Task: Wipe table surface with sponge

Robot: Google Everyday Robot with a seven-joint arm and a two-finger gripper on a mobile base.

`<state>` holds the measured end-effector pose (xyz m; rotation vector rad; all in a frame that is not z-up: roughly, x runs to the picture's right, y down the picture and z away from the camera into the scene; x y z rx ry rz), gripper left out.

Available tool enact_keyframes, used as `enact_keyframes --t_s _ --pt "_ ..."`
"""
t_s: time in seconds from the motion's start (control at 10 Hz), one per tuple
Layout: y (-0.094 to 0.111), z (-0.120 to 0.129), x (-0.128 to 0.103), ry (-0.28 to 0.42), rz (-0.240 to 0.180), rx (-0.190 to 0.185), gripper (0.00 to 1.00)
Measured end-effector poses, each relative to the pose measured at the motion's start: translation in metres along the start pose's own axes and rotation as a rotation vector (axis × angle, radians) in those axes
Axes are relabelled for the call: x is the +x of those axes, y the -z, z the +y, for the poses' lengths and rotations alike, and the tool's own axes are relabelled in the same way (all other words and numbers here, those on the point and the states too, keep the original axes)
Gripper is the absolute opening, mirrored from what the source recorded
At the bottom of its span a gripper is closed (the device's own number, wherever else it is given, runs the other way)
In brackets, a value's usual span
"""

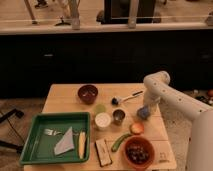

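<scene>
The table surface (64, 98) is a light wooden square top. The small blue sponge (143, 113) lies on it near the right edge, right of the metal cup. My gripper (145, 107) points down from the white arm (161, 90), which comes in from the right. It is shut on the sponge and presses it onto the wood. The gripper hides the top of the sponge.
A dark red bowl (88, 93) and a white-handled brush (128, 96) lie at the back. A white cup (103, 120), a metal cup (119, 117), an orange fruit (136, 128), a brown bowl (138, 152) and a black-and-white block (103, 151) crowd the front. A green tray (35, 142) sits front left.
</scene>
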<state>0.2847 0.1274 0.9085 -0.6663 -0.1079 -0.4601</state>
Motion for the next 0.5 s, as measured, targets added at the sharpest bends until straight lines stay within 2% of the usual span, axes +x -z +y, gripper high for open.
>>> enact_keyframes --t_s 0.5 --pt "-0.001 -0.017 -0.003 -0.017 0.010 0.085 0.02"
